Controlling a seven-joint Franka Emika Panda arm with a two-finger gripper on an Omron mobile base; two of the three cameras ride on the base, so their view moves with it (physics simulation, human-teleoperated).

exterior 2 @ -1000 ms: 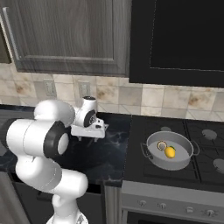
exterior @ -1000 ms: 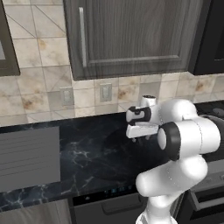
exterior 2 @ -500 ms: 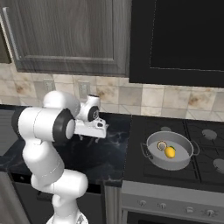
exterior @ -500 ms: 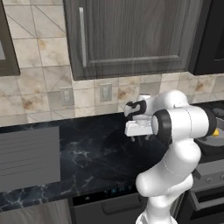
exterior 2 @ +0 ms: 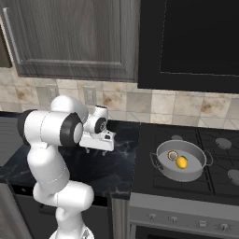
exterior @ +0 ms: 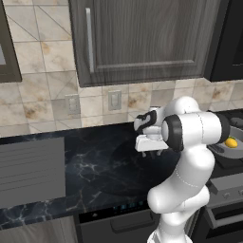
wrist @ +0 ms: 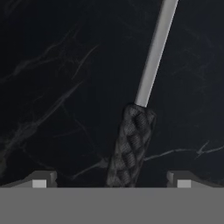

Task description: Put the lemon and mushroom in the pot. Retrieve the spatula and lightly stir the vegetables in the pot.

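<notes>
Hovering over the dark marbled counter [wrist: 52, 87], the fingers [wrist: 40, 180] stand spread wide with nothing held between them; one tip shows at each lower corner of the hand view. Between the two tips lies the spatula [wrist: 135, 140]: a dark, textured grip nearest the camera, then a thin pale grey shaft running up and slightly right out of the top edge. Head of the spatula not seen. Fingers appear clear of the handle, one to either side; whether they are level with it or above it cannot be told.

Left base view: gripper [exterior: 151, 151] hangs just above the counter [exterior: 95, 166], close to the tiled back wall [exterior: 42, 90] with its two outlets, below a grey wood cabinet [exterior: 142, 38]. White arm bends back over it from the lower right.

Right base view: gripper [exterior 2: 100, 145] over the counter's right end, just beside the stove [exterior 2: 186, 186]. Pot [exterior 2: 181, 160] sits on the front left burner, well apart from the gripper. Inside it the lemon [exterior 2: 181, 162] lies near the middle, and the mushroom [exterior 2: 173, 155] just beside it to the upper left, seen as a small pale ring
</notes>
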